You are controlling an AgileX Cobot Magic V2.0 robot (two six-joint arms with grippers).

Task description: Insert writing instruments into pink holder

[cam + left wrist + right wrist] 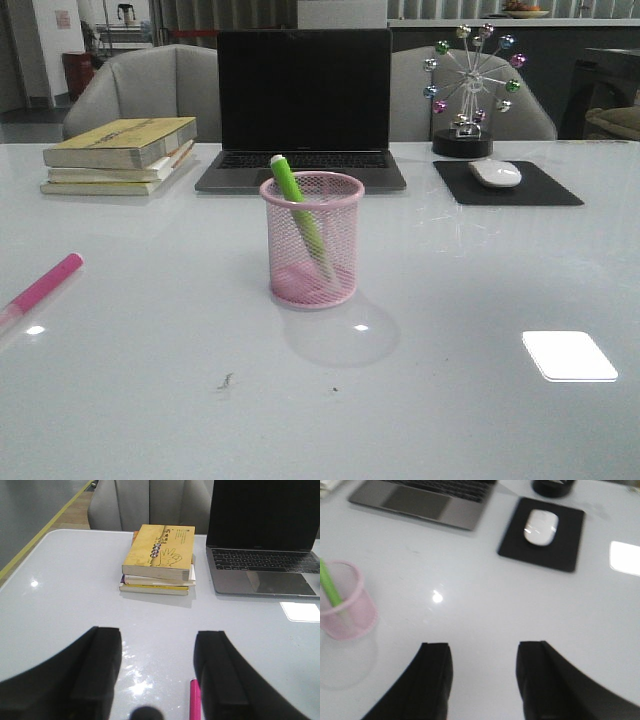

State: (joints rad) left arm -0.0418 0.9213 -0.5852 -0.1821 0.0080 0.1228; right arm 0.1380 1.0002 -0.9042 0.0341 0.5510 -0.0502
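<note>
The pink mesh holder (312, 240) stands upright mid-table, seen too in the right wrist view as the holder (345, 607). A lime green marker (297, 208) leans inside it, pale end down, also showing as the green marker (329, 586). The bright pink marker (42, 290) lies flat at the table's left edge. Its tip, the pink marker (194, 700), shows beside one finger of my left gripper (157, 639), which is open above the table. My right gripper (483, 650) is open and empty, to the right of the holder. Neither arm appears in the front view.
A stack of books (120, 155) lies at the back left. A laptop (303, 110) stands open behind the holder. A white mouse (495, 173) rests on a black pad (508, 185), with a ball ornament (470, 90) behind it.
</note>
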